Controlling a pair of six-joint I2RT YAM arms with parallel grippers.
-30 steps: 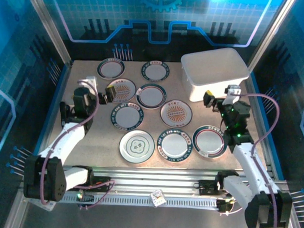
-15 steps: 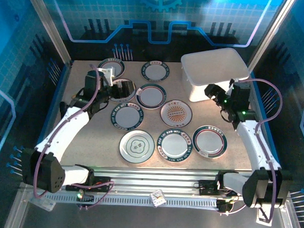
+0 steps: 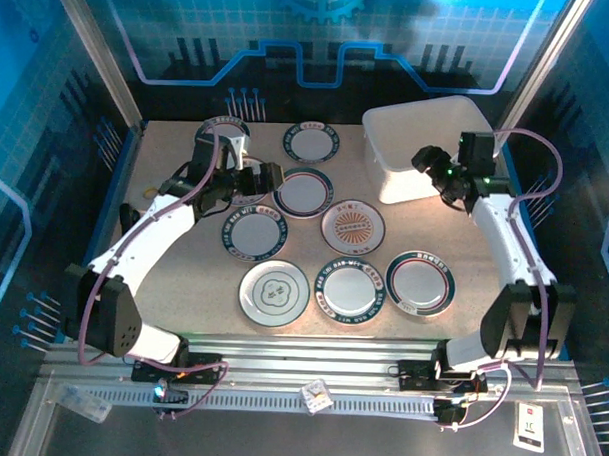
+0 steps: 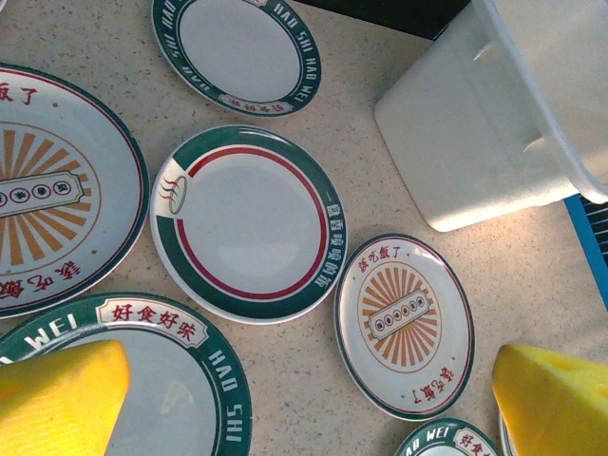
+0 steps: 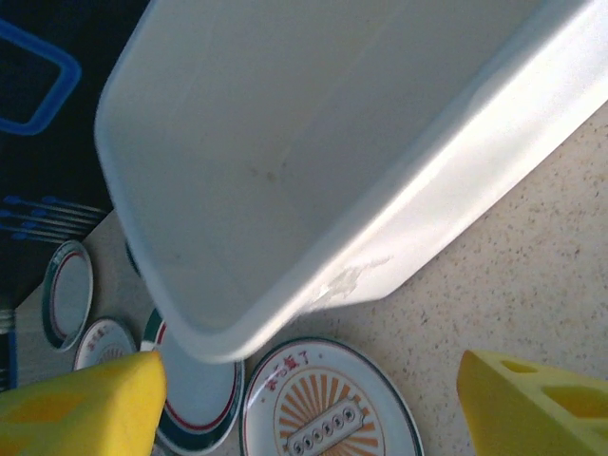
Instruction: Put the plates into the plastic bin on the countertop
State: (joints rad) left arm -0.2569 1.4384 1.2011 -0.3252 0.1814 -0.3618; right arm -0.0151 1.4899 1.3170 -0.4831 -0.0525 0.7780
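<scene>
White plastic bin (image 3: 425, 132) sits at one o'clock on the countertop (image 3: 197, 284). You can see no plates (image 3: 304, 192) inside it; they lie flat from ten to five o'clock. Your left gripper (image 4: 304, 404) and right gripper (image 5: 304, 404) both gape empty. Pinched flat rims may skid into neighbours, and the right could nudge the bin.

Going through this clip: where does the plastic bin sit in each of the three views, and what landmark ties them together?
Top external: plastic bin at upper right.
Left wrist: upper right corner, cut off by the frame edge.
Right wrist: across the upper frame, with its inside visible.
Shared landmark: the orange sunburst plate beside the bin's near corner.
</scene>
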